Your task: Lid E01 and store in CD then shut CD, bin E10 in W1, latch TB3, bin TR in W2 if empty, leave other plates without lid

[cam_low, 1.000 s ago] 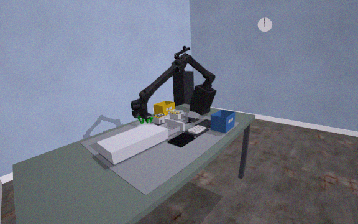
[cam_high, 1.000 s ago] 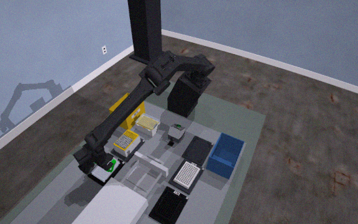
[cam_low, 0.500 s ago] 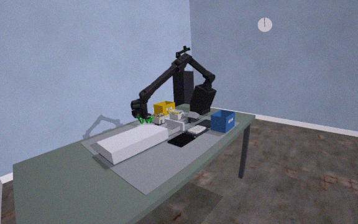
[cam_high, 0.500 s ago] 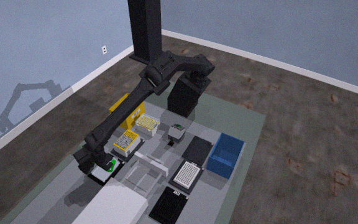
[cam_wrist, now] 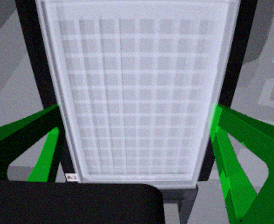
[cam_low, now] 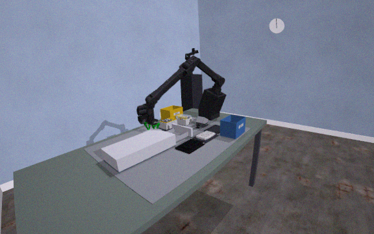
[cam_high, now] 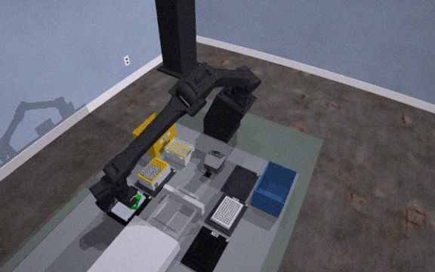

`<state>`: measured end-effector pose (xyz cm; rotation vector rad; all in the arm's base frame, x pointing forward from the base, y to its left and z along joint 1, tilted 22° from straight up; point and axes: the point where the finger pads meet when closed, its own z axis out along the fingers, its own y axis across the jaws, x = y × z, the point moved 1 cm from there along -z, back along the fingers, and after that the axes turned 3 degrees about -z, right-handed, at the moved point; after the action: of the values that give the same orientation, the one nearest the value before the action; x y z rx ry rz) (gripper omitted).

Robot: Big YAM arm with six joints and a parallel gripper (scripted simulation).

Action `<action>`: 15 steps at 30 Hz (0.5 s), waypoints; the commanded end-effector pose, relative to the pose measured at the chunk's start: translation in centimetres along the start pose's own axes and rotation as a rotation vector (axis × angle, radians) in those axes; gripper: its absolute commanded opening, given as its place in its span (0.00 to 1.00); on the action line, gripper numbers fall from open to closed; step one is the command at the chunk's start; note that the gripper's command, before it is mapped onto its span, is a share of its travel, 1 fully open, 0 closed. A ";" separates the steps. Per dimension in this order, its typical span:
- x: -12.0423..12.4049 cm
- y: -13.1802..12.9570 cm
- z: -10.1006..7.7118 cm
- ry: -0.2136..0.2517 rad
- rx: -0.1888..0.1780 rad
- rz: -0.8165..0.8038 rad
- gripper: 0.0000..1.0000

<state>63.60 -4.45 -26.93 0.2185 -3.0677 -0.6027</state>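
On the tabletop: a green tabletop (cam_low: 60, 182) carries a grey mat (cam_low: 161, 175), and the long white cooler (cam_low: 135, 147) serves here as the landmark.
Claw: the claw (cam_high: 127, 205), with green fingers, hangs just beyond the cooler's far left corner and is clenched on the long sides of the clear plate (cam_wrist: 135, 83).
Clear plate: it lies between the fingers over a black nest (cam_wrist: 250, 23); whether it rests in the nest or hangs just above it I cannot tell. Whether a lid covers it I cannot tell either.
Drawer: the cooler's drawer (cam_high: 174, 213) stands pulled out at the cooler's far end, its ribbed floor showing.
White plate: the white plate (cam_high: 226, 211) sits in a black nest to the right of the drawer.
Black plate: a black plate (cam_high: 204, 251) lies to the right of the cooler, nearer me than the white one.
Tip boxes: two boxes with yellow tops (cam_high: 153, 170) (cam_high: 180, 149) stand beyond the drawer, one behind the other.
Green key: the key (cam_high: 215, 153) sits on a small grey block just beyond the drawer, to the right of the boxes.
Bins: the yellow bin (cam_high: 142, 130) is far beyond the cooler, partly behind the arm (cam_high: 157, 128); the blue bin (cam_high: 274, 187) stands well to the cooler's right.
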 end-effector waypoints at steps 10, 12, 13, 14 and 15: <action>-3.0 0.0 -1.6 -0.060 0.017 -0.018 1.00; -3.0 0.0 -1.6 -0.060 0.017 -0.018 1.00; -3.0 0.0 -1.6 -0.060 0.017 -0.018 1.00; -2.2 -0.3 -1.9 -0.050 0.014 -0.012 1.00; -2.2 -0.3 -1.9 -0.050 0.014 -0.012 1.00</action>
<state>63.69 -4.33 -27.07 0.2197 -3.0690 -0.6041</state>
